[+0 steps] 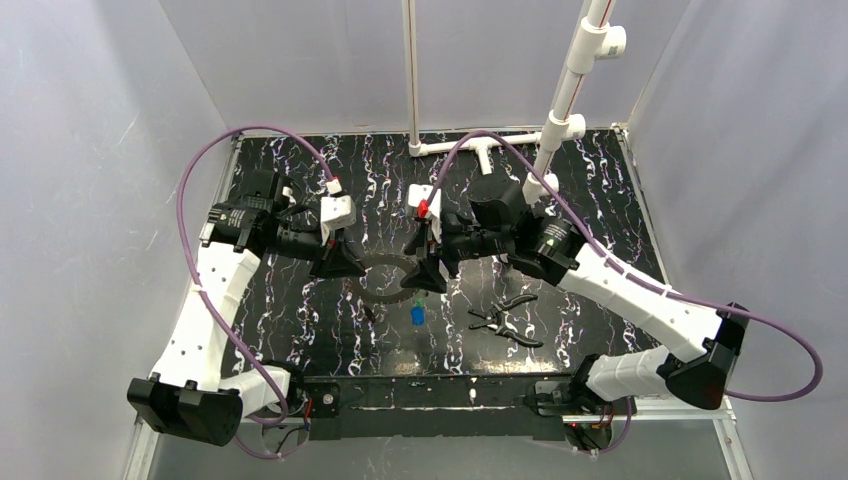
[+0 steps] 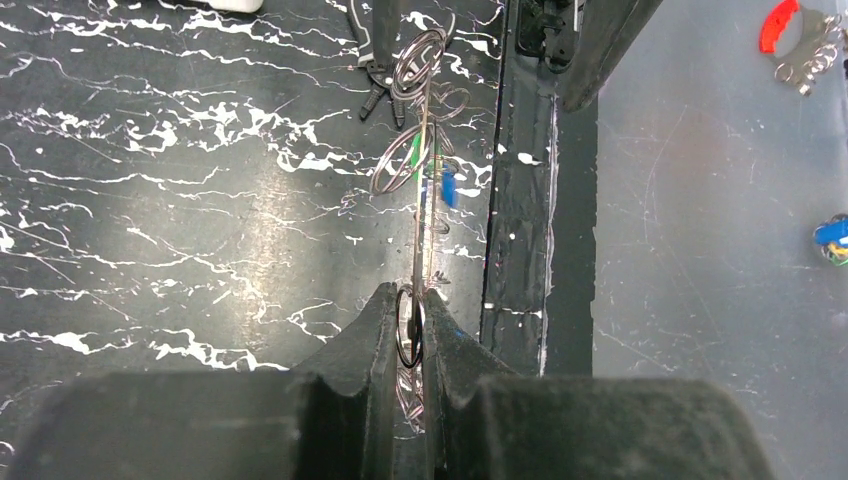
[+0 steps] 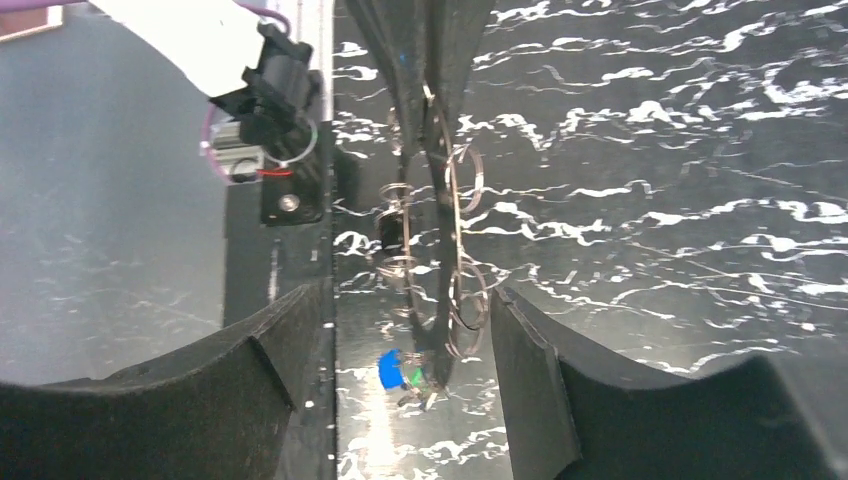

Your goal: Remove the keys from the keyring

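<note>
My left gripper (image 1: 337, 262) is shut on the thin silvery keyring (image 2: 407, 330), gripping it edge-on between its fingertips. A string of linked rings runs from there to the green key (image 2: 413, 155) and the blue key (image 2: 449, 188). In the top view the keyring (image 1: 385, 297) spans the gap between both grippers, with the blue key (image 1: 417, 315) hanging just below. My right gripper (image 1: 425, 278) is open. In the right wrist view its jaws straddle the rings (image 3: 468, 300) without touching them, and the blue key (image 3: 390, 368) and green key (image 3: 413, 377) lie below.
Black-handled pliers (image 1: 505, 320) lie on the marbled black table right of the keys. They also show in the left wrist view (image 2: 378, 50). A white pipe frame (image 1: 480, 145) stands at the back. Another bunch with a red head (image 2: 790, 30) lies beyond the table's front rail (image 1: 430, 390).
</note>
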Robot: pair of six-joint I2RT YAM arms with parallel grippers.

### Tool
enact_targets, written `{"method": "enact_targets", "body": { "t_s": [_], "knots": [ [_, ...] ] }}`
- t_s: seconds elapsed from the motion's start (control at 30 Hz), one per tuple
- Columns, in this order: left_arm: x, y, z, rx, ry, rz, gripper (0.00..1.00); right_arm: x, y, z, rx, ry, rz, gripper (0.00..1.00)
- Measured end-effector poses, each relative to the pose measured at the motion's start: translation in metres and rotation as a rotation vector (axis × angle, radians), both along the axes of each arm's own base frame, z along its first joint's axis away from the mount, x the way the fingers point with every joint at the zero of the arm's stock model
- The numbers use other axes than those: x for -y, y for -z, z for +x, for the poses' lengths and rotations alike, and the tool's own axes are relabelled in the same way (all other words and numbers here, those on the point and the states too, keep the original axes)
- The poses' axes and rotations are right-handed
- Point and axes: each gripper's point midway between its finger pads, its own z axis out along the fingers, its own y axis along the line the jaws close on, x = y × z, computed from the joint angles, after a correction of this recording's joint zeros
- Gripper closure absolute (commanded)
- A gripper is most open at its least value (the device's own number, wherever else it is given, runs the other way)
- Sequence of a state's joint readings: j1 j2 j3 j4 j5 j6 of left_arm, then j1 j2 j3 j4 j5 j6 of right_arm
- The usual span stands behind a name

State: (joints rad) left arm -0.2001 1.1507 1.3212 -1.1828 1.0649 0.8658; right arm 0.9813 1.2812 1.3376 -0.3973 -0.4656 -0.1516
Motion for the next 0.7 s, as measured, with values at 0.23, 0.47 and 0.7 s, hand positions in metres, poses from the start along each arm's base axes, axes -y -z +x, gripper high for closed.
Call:
{"method": "enact_targets", "body": {
  "t_s": [0.23, 0.47, 0.7],
  "knots": [
    [0.001, -0.009, -0.004, 0.054, 0.038, 0.0, 1.0, -0.01, 0.018, -0.015, -0.128, -0.081, -0.03, 0.41],
    [0.004, -0.017, -0.004, 0.074, 0.051, -0.004, 1.0, -0.02, 0.044, -0.019, -0.24, -0.116, -0.109, 0.54],
    [0.006, -0.024, 0.0, 0.044, 0.041, -0.007, 0.99, -0.026, 0.049, -0.021, -0.293, -0.129, -0.126, 0.85]
  ]
}}
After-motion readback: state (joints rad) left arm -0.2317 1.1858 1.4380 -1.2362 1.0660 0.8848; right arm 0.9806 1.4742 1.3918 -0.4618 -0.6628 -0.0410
